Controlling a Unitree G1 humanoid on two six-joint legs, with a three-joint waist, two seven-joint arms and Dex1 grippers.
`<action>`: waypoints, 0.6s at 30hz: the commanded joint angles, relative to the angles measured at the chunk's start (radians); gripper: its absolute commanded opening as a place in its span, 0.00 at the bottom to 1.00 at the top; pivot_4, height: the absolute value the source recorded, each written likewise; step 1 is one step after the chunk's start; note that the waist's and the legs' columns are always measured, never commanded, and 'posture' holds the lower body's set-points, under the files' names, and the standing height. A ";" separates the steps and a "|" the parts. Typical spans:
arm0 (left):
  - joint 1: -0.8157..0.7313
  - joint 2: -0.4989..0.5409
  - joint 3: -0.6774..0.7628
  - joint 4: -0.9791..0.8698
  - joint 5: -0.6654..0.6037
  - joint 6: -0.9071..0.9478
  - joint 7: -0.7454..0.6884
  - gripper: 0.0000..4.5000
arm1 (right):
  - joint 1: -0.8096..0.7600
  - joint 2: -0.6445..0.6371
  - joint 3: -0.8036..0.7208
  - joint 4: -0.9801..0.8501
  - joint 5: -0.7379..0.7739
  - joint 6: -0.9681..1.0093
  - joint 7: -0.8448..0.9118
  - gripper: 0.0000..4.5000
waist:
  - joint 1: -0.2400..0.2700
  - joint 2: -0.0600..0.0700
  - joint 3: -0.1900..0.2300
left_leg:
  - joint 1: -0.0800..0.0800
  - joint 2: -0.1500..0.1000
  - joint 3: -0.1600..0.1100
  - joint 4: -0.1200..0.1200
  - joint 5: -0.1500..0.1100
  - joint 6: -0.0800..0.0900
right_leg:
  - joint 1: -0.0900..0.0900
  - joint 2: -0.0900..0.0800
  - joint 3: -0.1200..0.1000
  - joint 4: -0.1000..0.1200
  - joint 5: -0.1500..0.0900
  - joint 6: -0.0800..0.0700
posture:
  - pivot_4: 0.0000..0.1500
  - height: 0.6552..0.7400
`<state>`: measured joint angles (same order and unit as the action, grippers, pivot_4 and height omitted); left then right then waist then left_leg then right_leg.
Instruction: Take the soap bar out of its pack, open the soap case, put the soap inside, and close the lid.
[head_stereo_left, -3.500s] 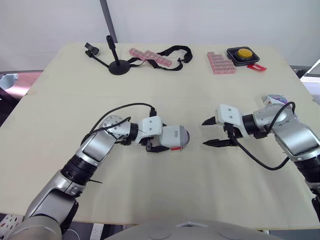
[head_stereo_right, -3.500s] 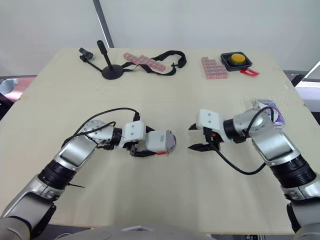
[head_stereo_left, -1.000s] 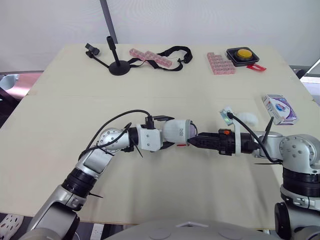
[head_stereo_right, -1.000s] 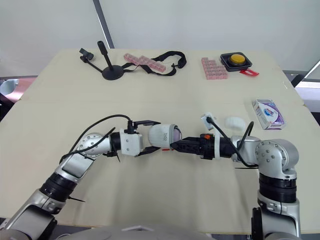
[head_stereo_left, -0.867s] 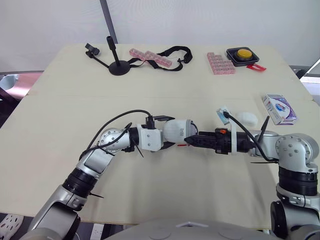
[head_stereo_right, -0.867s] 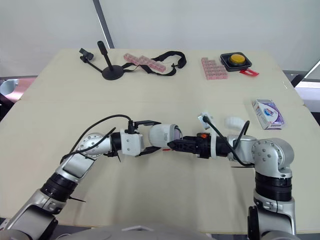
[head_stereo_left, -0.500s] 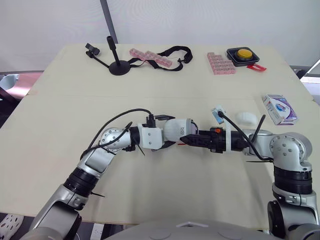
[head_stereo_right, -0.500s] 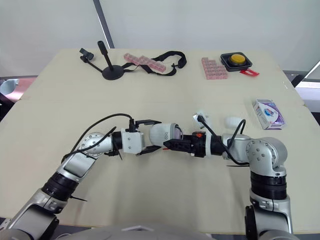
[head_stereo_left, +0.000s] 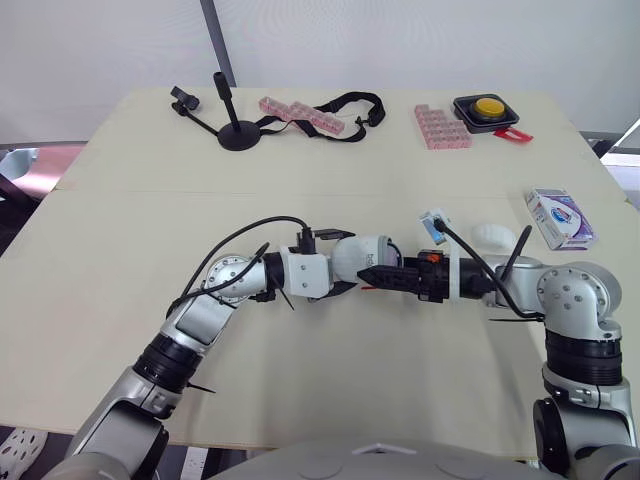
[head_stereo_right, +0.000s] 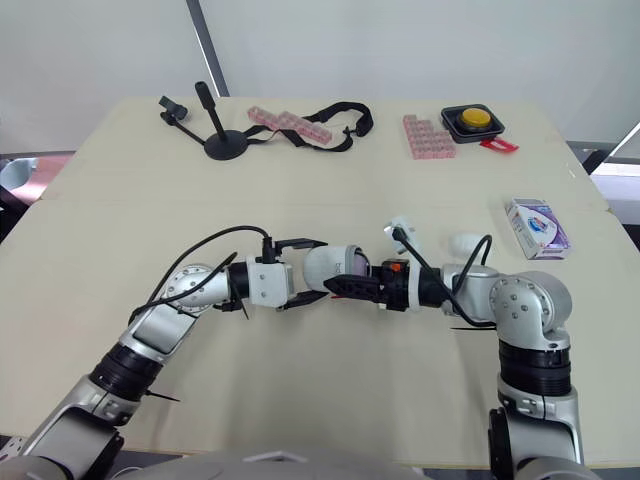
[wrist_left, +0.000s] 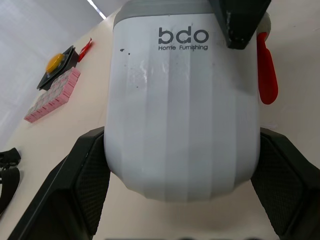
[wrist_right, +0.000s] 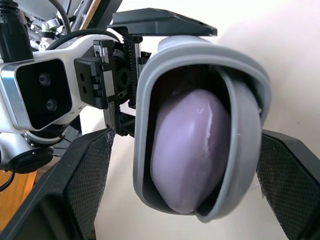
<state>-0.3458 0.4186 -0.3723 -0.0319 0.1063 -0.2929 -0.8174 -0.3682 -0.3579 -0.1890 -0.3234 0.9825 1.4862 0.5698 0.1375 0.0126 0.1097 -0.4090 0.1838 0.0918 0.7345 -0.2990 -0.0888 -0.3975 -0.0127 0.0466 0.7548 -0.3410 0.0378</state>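
Note:
My left gripper (head_stereo_left: 343, 263) is shut on the white and grey soap case (head_stereo_left: 360, 257), which lies on its side just above the table's middle. In the left wrist view both fingers (wrist_left: 85, 185) press its flanks, and a red latch (wrist_left: 265, 70) shows at its far end. A purple soap bar (wrist_right: 185, 150) sits inside the case's mouth, with the grey lid (wrist_right: 245, 145) partly over it. My right gripper (head_stereo_left: 378, 280) is open, its fingers (wrist_right: 75, 190) straddling that mouth. The soap pack (head_stereo_left: 560, 217) lies at the right edge.
A white rounded object (head_stereo_left: 492, 236) lies beside my right forearm. Along the back stand a black stand (head_stereo_left: 235, 130), pink pill boxes with a black strap (head_stereo_left: 300, 112), a pink tray (head_stereo_left: 440, 127) and a yellow button on a black base (head_stereo_left: 487, 108).
My right gripper, apart from the case 3.5 s ago, has swung in and slid left until its fingers straddle the case's mouth. The left gripper has kept hold and turned the case toward it.

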 joint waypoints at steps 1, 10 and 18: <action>-0.016 0.000 0.015 -0.042 -0.023 -0.011 0.001 0.83 | -0.021 -0.004 -0.002 -0.006 0.031 -0.013 0.003 0.99 | 0.000 0.000 0.000 | 0.000 0.000 0.000 0.000 0.000 0.000 | 0.000 0.000 0.000 0.000 0.000 0.000 | 1.00 0.64; -0.015 -0.003 0.012 -0.042 -0.019 -0.010 0.003 0.83 | -0.021 -0.005 0.014 0.012 0.025 -0.036 -0.001 0.67 | 0.000 0.000 0.000 | 0.000 0.000 0.000 0.000 0.000 0.000 | 0.000 0.000 0.000 0.000 0.000 0.000 | 1.00 0.64; -0.016 -0.008 0.011 -0.040 -0.017 -0.006 0.005 0.83 | -0.010 -0.020 0.032 0.009 0.021 -0.050 0.003 0.46 | 0.000 0.000 0.000 | 0.000 0.000 0.000 0.000 0.000 0.000 | 0.000 0.000 0.000 0.000 0.000 0.000 | 1.00 0.64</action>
<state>-0.3460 0.4152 -0.3729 -0.0336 0.1127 -0.2932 -0.8154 -0.3684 -0.3635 -0.1611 -0.2894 0.9911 1.4579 0.5713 0.1376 0.0126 0.1098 -0.4091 0.1838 0.0918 0.7344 -0.2990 -0.0888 -0.3975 -0.0127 0.0464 0.7545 -0.3410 0.0378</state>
